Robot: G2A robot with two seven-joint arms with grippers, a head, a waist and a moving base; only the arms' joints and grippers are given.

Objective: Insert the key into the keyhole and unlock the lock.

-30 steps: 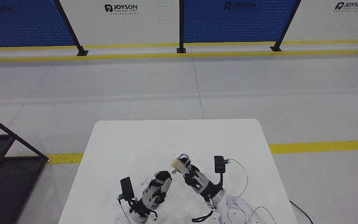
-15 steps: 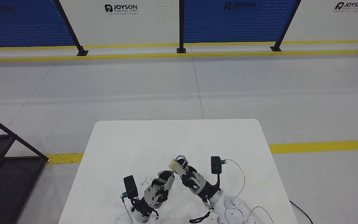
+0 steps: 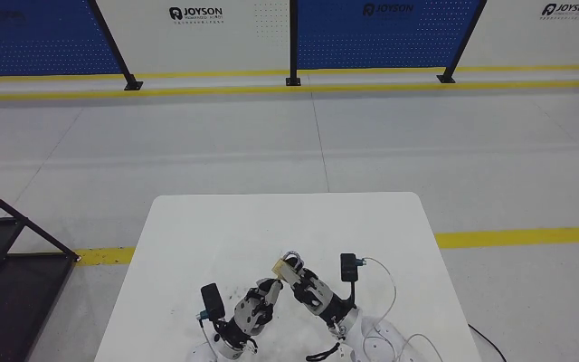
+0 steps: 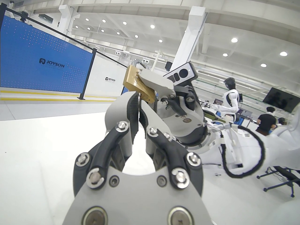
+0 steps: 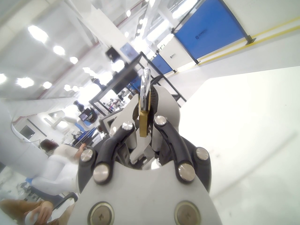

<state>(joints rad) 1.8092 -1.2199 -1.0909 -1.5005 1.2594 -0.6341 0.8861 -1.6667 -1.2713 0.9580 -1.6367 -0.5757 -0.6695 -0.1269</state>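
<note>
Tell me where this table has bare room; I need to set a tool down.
The table is bare across its far half, edge to edge. Crowded: the near middle, where the left gripper with the key meets the right gripper with the padlock.

Left arm (image 3: 241, 317), right arm (image 3: 318, 299), jaws closed

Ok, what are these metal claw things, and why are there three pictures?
They are a robot's two grippers, which work as its hands. One picture looks down from above its arms at the white table. The other two come from a camera on each wrist. The right gripper pinches a brass lock. The left gripper pinches a small key, with its tip up against the lock's bottom. Both are held above the table.
</note>
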